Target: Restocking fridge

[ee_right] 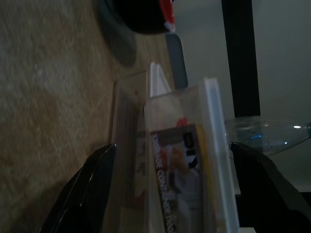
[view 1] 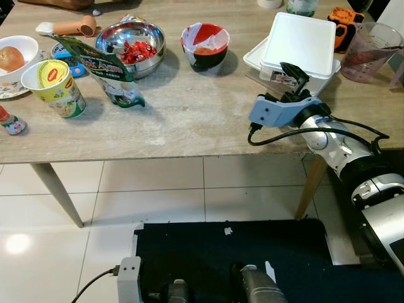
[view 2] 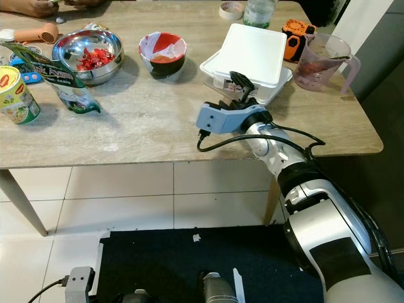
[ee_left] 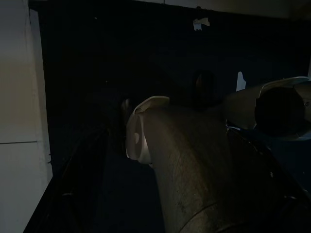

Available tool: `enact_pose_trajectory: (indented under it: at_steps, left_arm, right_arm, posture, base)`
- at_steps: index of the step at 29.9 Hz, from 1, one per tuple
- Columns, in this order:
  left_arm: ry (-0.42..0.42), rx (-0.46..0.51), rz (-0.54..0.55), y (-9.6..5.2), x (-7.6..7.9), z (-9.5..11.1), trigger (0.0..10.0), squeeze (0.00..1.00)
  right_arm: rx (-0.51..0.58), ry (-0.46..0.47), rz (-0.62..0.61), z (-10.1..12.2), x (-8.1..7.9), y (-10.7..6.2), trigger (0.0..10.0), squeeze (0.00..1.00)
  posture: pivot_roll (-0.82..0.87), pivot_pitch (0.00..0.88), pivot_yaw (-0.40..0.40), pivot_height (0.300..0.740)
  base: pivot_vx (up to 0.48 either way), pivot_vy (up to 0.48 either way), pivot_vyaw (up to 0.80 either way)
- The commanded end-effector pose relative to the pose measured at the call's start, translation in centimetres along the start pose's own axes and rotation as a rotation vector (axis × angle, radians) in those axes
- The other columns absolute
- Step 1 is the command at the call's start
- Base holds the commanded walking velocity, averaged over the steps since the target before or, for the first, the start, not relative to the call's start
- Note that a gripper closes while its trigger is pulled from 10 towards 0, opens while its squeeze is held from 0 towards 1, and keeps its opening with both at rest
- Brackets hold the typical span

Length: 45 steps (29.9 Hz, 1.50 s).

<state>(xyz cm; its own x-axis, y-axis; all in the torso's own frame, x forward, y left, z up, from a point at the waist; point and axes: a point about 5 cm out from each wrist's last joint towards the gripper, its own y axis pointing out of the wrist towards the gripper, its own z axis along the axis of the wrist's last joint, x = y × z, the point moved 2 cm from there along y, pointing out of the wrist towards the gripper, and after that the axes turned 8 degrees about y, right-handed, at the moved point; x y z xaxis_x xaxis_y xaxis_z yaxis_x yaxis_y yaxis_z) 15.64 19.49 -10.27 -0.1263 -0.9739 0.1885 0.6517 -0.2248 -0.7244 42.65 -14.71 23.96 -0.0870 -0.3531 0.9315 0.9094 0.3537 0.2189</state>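
Several containers line the wooden table [view 1: 189,120]. From the left: a white bowl [view 1: 17,47] with a brownish round food, a yellow noodle cup [view 1: 53,87], a green snack bag [view 1: 104,69], a steel bowl [view 1: 131,44] of red wrapped pieces, and a red-and-black bowl [view 1: 205,45] with an orange-brown residue. Next, stacked clear plastic containers with white lids [view 1: 297,47]; the right gripper [view 1: 294,74] has its fingers spread apart, one on each side of the labelled end. Farthest right, a pinkish measuring jug [view 1: 372,50]. The left arm hangs idle in darkness; whether the left gripper is open cannot be told.
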Motion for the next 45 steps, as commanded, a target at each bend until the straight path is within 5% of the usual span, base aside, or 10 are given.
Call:
enact_pose_trajectory:
  at_steps: [1, 19, 35, 36, 37, 38, 45]
  left_arm:
    - [-0.039, -0.172, -0.025, -1.6, 0.9, -4.9, 10.0, 0.00]
    - [-0.042, -0.169, -0.019, -2.1, 0.3, -5.2, 10.0, 0.00]
    - [-0.047, -0.170, -0.028, -2.3, 0.6, -5.7, 10.0, 0.00]
    - [-0.046, -0.169, -0.029, -2.4, 0.6, -5.7, 10.0, 0.00]
    - [-0.046, -0.169, -0.029, -2.4, 0.6, -5.7, 10.0, 0.00]
    - [-0.046, -0.167, -0.029, -2.4, 0.5, -5.7, 10.0, 0.00]
    - [-0.045, -0.164, -0.023, -2.5, 0.3, -5.7, 10.0, 0.00]
  right_arm:
    - [-0.022, -0.016, 0.000, -0.3, -0.3, -0.1, 10.0, 0.00]
    - [0.074, -0.024, -0.136, 1.5, 2.7, 1.0, 10.0, 0.00]
    - [0.019, 0.010, -0.124, 1.2, 1.9, 1.2, 10.0, 0.00]
    - [0.011, 0.012, -0.129, 1.2, 2.0, 1.3, 4.5, 0.00]
    - [0.011, 0.012, -0.129, 1.2, 2.0, 1.3, 4.5, 0.00]
    - [-0.006, 0.010, -0.146, 1.0, 2.3, 1.4, 0.0, 0.00]
    - [-0.028, 0.005, -0.182, 0.7, 3.5, 1.5, 0.0, 0.00]
  posture:
    - [0.04, 0.358, -0.043, 0.740]
    - [0.06, 0.375, -0.041, 0.740]
    - [0.07, 0.399, -0.045, 0.740]
    - [0.08, 0.402, -0.046, 0.740]
    - [0.08, 0.402, -0.046, 0.740]
    - [0.08, 0.407, -0.047, 0.740]
    - [0.08, 0.408, -0.047, 0.740]
  base:
    - [0.000, 0.000, 0.00]
    - [0.000, 0.000, 0.00]
    - [0.000, 0.000, 0.00]
    - [0.000, 0.000, 0.00]
    - [0.000, 0.000, 0.00]
    - [0.000, 0.000, 0.00]
    - [0.000, 0.000, 0.00]
